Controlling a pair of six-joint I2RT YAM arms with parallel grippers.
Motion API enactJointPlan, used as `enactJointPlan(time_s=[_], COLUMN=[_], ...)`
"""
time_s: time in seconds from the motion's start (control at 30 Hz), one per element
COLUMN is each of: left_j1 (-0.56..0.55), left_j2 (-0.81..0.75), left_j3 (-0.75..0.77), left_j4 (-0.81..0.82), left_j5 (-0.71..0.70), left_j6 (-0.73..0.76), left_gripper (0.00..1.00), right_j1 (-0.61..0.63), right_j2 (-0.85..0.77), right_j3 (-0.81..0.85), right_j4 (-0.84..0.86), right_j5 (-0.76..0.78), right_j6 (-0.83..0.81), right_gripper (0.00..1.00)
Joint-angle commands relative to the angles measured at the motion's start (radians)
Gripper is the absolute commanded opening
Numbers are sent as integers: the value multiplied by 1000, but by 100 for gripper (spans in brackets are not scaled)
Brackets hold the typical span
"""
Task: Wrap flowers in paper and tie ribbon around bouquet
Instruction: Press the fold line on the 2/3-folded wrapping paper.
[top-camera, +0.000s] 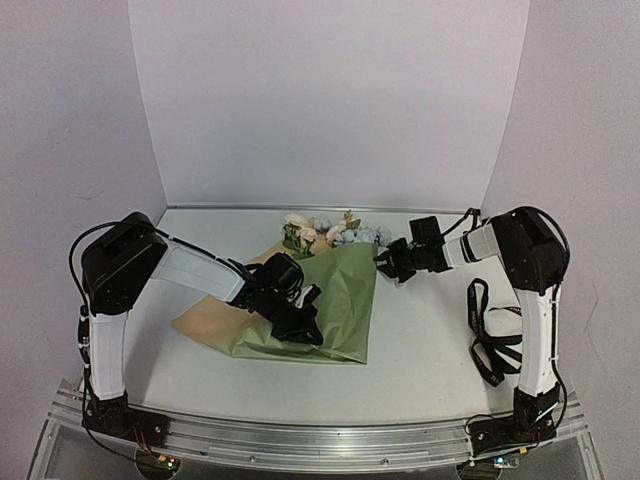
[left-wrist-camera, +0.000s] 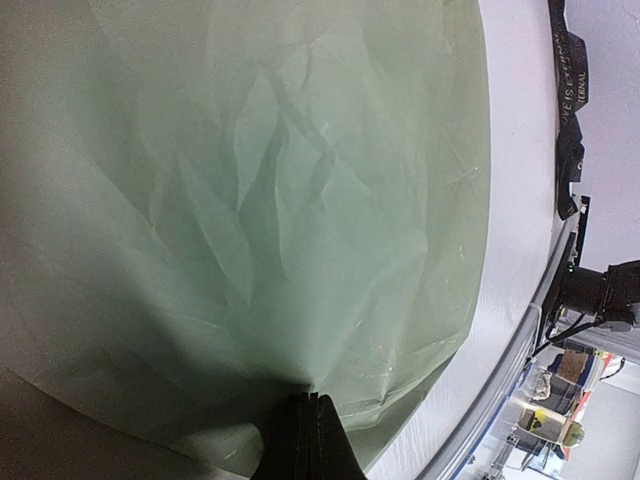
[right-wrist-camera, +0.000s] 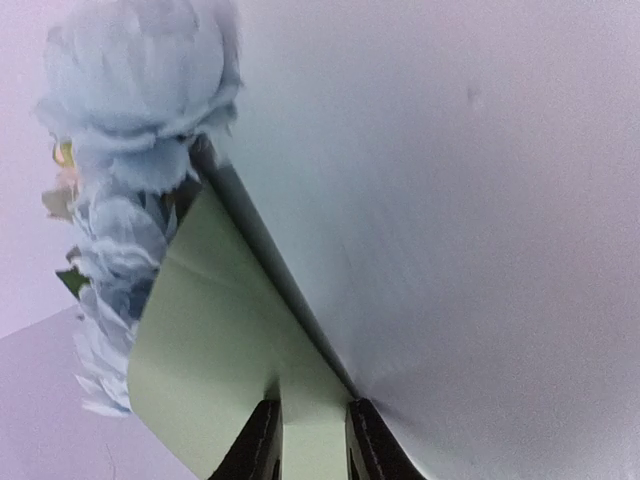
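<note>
The olive-green paper (top-camera: 335, 300) lies creased mid-table, its tan side (top-camera: 205, 318) showing at the left. The flowers (top-camera: 330, 235), pale blue and cream, lie at its far edge. My left gripper (top-camera: 300, 325) is shut on the paper's near part; in the left wrist view its jaws (left-wrist-camera: 308, 402) pinch a pulled-up fold of the sheet (left-wrist-camera: 260, 200). My right gripper (top-camera: 385, 262) is open at the far right corner. In the right wrist view its narrow-set jaws (right-wrist-camera: 312, 440) have the paper's lifted edge (right-wrist-camera: 220, 340) between them, beside the blue blooms (right-wrist-camera: 140, 90). The black ribbon (top-camera: 492, 335) lies loose at the right.
The white table (top-camera: 430, 350) ends in an aluminium rail (top-camera: 320, 440) at the near edge. White walls close in the back and both sides. The ribbon (left-wrist-camera: 570, 100) lies by the right arm's base.
</note>
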Motion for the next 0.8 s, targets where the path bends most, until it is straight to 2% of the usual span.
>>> enactJointPlan(time_s=[0.0,0.17,0.27,0.4,0.57,0.67,0.77], left_j1=[21,21,22,22,30,35,35], left_j2=[49,35,21,-18,-90,-111,-121], left_j3=[-31,-27,-17,19,54,60,57], left_j4=[-169,-166,-158,-143,-128,-121,-114], left_j5=[-130,-129,-131,-133,-139,-122,-100], left_j6=[32,27,21,10,-9,-18,-26], left_gripper=[0,0,0,1,6,6,5], right_j1=[-47,-74,-74,-41,88,188,291], right_j2=[81,132,62,-118,-362,-450,-477], right_j3=[188,363,348,206,-46,-179,-230], right_j4=[-195,-322,-367,-393,-397,-334,-319], right_j5=[38,-1,-13,-57,-82,-84,-65], right_j6=[-47,-98,-148,-234,-324,-348,-394], right_gripper=[25,26,27,27,28,27,26])
